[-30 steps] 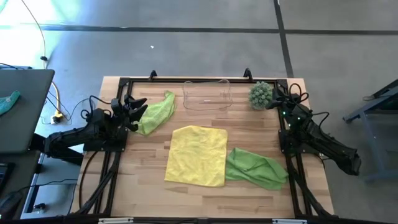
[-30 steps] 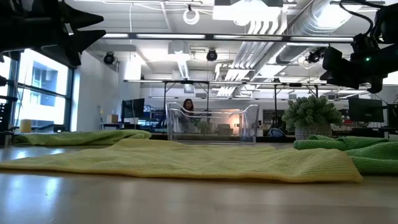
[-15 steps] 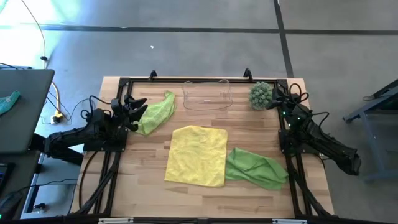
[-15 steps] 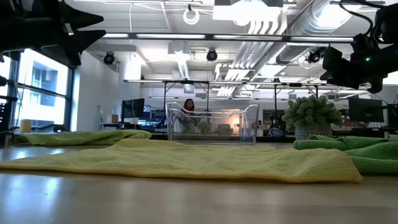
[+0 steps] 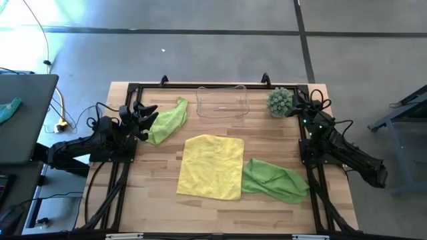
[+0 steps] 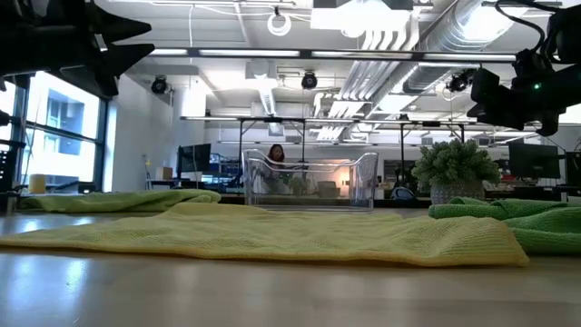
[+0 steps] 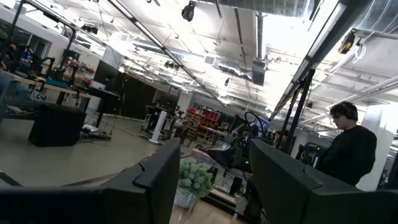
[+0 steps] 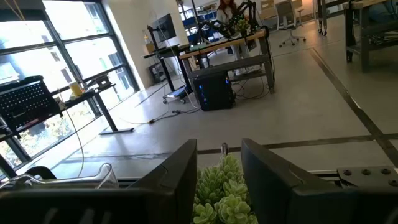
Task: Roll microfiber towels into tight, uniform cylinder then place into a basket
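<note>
Overhead, the yellow microfiber towel (image 5: 211, 166) lay spread flat near the middle of the desk (image 5: 167, 203), one lime green towel (image 5: 273, 179) crumpled just beside it toward the right edge, their edges touching or nearly so. The other lime green towel (image 5: 167, 121) sat bunched near the left edge, toward the far side. The clear plastic basket (image 5: 223, 103) stood at the middle of the far edge, holding no towel, with a spiky green ball-shaped plant (image 5: 279, 101) near the far right corner. The left claw (image 5: 148, 113) hung above the left edge just beside the bunched green towel, its fingers (image 7: 155, 180) spread apart and gripping nothing. The right claw (image 5: 294, 101) waited at the far right corner beside the plant, its fingers (image 8: 180, 177) parted with a gap between them, empty. A person (image 7: 350, 146) stood in the room beyond the desk
</note>
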